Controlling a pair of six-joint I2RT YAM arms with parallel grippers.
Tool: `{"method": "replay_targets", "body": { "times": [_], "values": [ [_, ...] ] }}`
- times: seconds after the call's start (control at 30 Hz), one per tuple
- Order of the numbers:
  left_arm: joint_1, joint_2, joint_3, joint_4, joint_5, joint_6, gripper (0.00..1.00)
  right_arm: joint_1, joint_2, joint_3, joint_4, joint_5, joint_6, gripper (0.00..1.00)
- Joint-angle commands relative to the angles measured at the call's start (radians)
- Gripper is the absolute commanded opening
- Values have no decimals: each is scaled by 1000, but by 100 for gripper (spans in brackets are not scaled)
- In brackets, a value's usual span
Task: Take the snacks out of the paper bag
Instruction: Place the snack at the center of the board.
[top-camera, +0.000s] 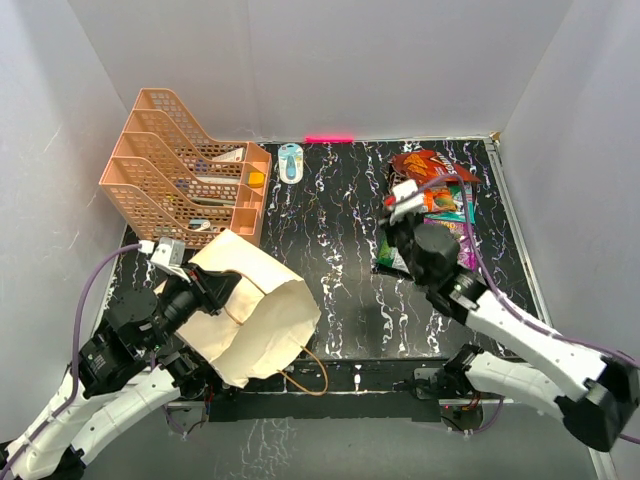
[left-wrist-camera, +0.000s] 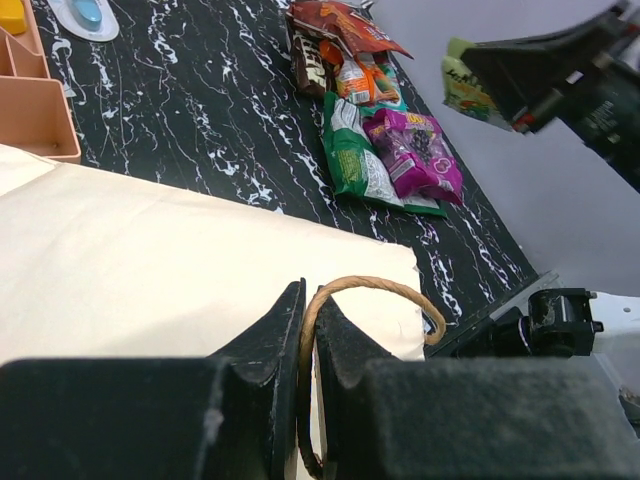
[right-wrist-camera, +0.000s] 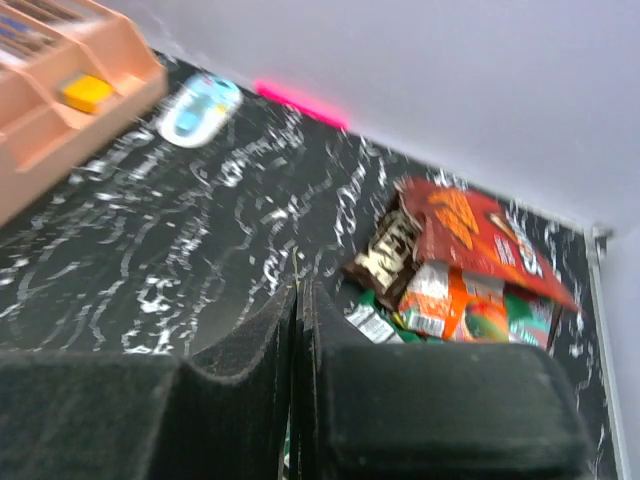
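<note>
The paper bag (top-camera: 260, 320) lies on its side at the near left of the table (top-camera: 340, 280), mouth facing the middle, and we see nothing inside it from here. Its brown cord handle (left-wrist-camera: 370, 285) loops out over the edge, and the left gripper (left-wrist-camera: 308, 300) is clamped on that cord, jaws nearly together with the strand running between them.

Across on the far right sits the pile of snacks (top-camera: 440, 200): the orange-red chip bag (top-camera: 435, 165) on top at the back, a dark brown packet (right-wrist-camera: 385, 255) tucked under it, and a green packet (left-wrist-camera: 350, 150) with the purple pouch (left-wrist-camera: 415, 150) resting on it.

Above that pile we have the right gripper (right-wrist-camera: 297, 290), jaws pressed shut on a small yellow-green packet (left-wrist-camera: 462, 85).

Back left stands the peach tray rack (top-camera: 180, 170), with a blue-and-white object (top-camera: 291, 162) just beside it.
</note>
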Motion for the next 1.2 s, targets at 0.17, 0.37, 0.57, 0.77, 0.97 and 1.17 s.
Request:
{"method": "replay_targets", "body": {
  "times": [0.17, 0.37, 0.57, 0.77, 0.97, 1.17],
  "values": [
    [2, 33, 15, 27, 10, -9, 7, -237, 464, 216, -19, -106, 264, 8],
    [2, 47, 17, 36, 25, -6, 7, -263, 681, 278, 36, 43, 256, 8],
    [2, 63, 11, 45, 82, 0, 7, -263, 784, 279, 98, 159, 172, 8],
    [2, 49, 4, 31, 95, -6, 7, -271, 810, 225, 172, 205, 103, 8],
    [2, 35, 6, 19, 91, -6, 7, -271, 823, 187, 204, 232, 104, 8],
    [2, 27, 0, 6, 86, -11, 7, -271, 757, 165, 145, 219, 106, 20]
  ]
}}
